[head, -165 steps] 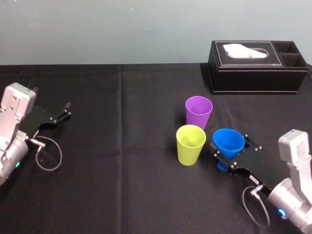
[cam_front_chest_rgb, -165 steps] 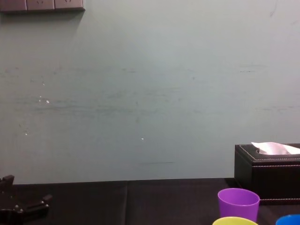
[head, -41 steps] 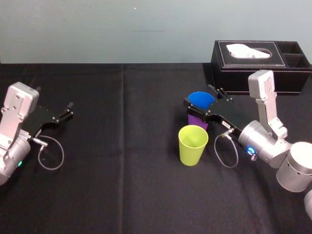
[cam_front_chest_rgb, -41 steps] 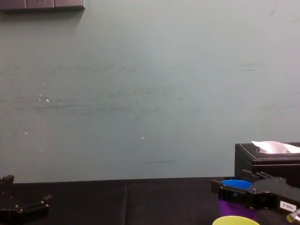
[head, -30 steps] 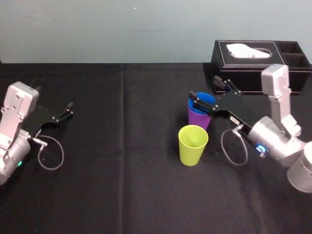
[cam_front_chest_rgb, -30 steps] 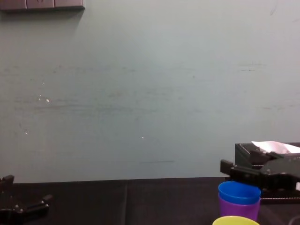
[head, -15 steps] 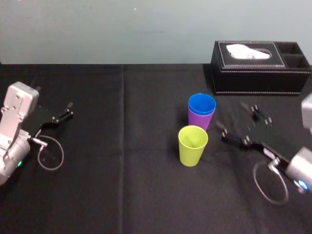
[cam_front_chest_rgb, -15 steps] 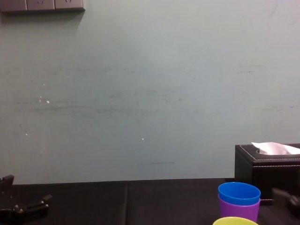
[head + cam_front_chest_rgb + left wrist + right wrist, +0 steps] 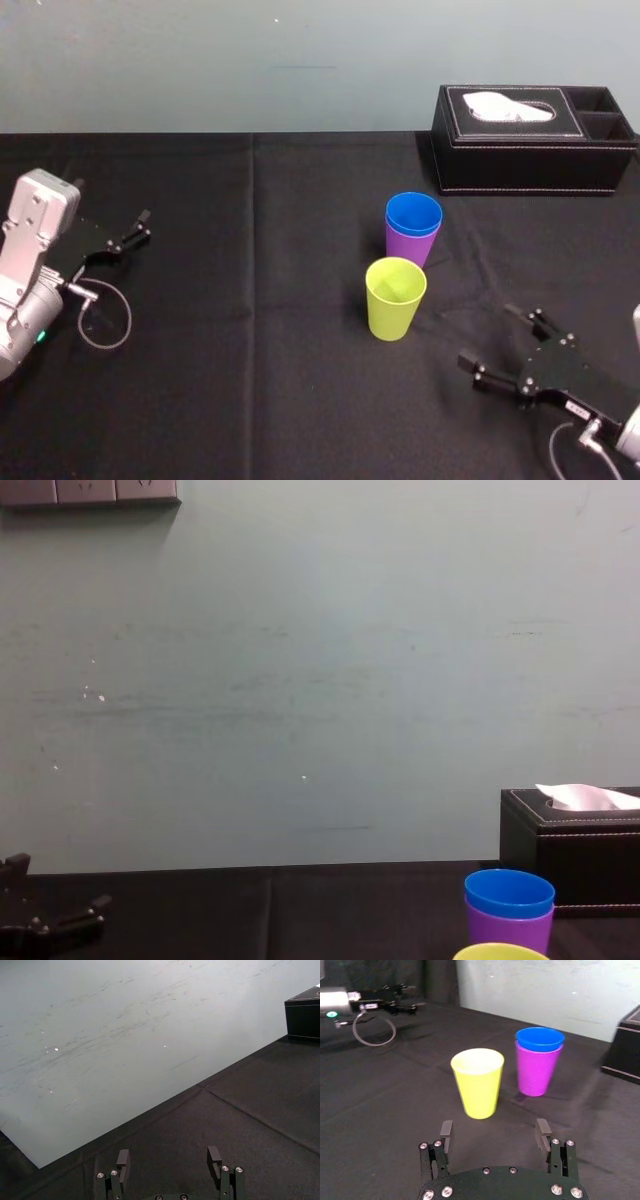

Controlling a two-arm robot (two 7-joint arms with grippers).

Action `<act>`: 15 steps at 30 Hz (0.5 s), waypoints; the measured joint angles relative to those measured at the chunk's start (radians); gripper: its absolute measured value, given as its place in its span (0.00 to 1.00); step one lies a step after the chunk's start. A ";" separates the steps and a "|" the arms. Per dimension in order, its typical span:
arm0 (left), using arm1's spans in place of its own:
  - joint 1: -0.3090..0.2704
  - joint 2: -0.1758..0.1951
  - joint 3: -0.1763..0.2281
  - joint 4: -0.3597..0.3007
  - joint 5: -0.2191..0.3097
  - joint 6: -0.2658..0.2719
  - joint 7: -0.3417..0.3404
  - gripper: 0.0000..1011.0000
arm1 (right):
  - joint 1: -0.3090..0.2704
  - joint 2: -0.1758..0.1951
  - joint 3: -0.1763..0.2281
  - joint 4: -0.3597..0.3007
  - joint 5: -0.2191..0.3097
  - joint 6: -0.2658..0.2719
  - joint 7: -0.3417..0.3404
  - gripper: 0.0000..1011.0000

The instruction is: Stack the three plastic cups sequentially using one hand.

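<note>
A blue cup [image 9: 414,212] sits nested inside the purple cup [image 9: 409,248] at the table's middle right. The yellow-green cup [image 9: 395,297] stands alone just in front of them. My right gripper [image 9: 489,337] hovers low near the front right, a short way from the yellow-green cup, open and holding nothing. Its wrist view shows the yellow-green cup [image 9: 478,1082] straight ahead of the spread right gripper [image 9: 493,1132], with the blue cup [image 9: 540,1039] in the purple cup [image 9: 536,1070] behind. My left gripper [image 9: 135,228] rests parked at the far left, open.
A black tissue box [image 9: 535,140] stands at the back right, behind the cups. A black cloth [image 9: 250,350] covers the table. A loop of cable [image 9: 100,320] hangs by the left arm. The pale wall [image 9: 300,680] rises behind the table.
My right gripper has drawn back from the purple cup, leaving the blue cup inside it, and has moved to the front right. The left arm has not moved.
</note>
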 joint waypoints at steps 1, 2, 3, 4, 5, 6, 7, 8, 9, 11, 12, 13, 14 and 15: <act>0.000 0.000 0.000 0.000 0.000 0.000 0.000 1.00 | 0.001 -0.002 -0.009 0.004 -0.005 -0.004 0.006 0.99; 0.000 0.000 0.000 0.000 0.000 0.000 0.000 1.00 | 0.004 -0.004 -0.015 0.006 -0.007 -0.006 0.009 0.99; 0.000 0.000 0.000 0.000 0.000 0.000 0.000 1.00 | 0.008 -0.006 -0.021 0.009 -0.010 -0.007 0.011 0.99; 0.000 0.000 0.000 0.000 0.000 0.000 0.000 1.00 | 0.019 -0.012 -0.033 0.017 -0.015 -0.011 0.016 0.99; 0.000 0.000 0.000 0.000 0.000 0.000 0.000 1.00 | 0.025 -0.015 -0.040 0.021 -0.017 -0.012 0.018 0.99; 0.000 0.000 0.000 0.000 0.000 0.000 0.000 1.00 | 0.038 -0.023 -0.052 0.029 -0.022 -0.014 0.022 0.99; 0.000 0.000 0.000 0.000 0.000 0.000 0.000 1.00 | 0.046 -0.027 -0.058 0.034 -0.024 -0.014 0.024 0.99; 0.000 0.000 0.000 0.000 0.000 0.000 0.000 1.00 | 0.053 -0.031 -0.063 0.038 -0.027 -0.015 0.024 0.99; 0.000 0.000 0.000 0.000 0.000 0.000 0.000 1.00 | 0.066 -0.039 -0.076 0.047 -0.031 -0.015 0.025 0.99; 0.000 0.000 0.000 0.000 0.000 0.000 0.000 1.00 | 0.082 -0.048 -0.087 0.059 -0.036 -0.015 0.025 0.99; 0.000 0.000 0.000 0.000 0.000 0.000 0.000 1.00 | 0.098 -0.057 -0.097 0.069 -0.041 -0.015 0.025 0.99; 0.000 0.000 0.000 0.000 0.000 0.000 0.000 1.00 | 0.105 -0.062 -0.101 0.073 -0.043 -0.015 0.025 0.99; 0.000 0.000 0.000 0.000 0.000 0.000 0.000 1.00 | 0.119 -0.070 -0.110 0.084 -0.047 -0.015 0.024 0.99; 0.000 0.000 0.000 0.000 0.000 0.000 0.000 1.00 | 0.119 -0.070 -0.110 0.084 -0.047 -0.015 0.024 0.99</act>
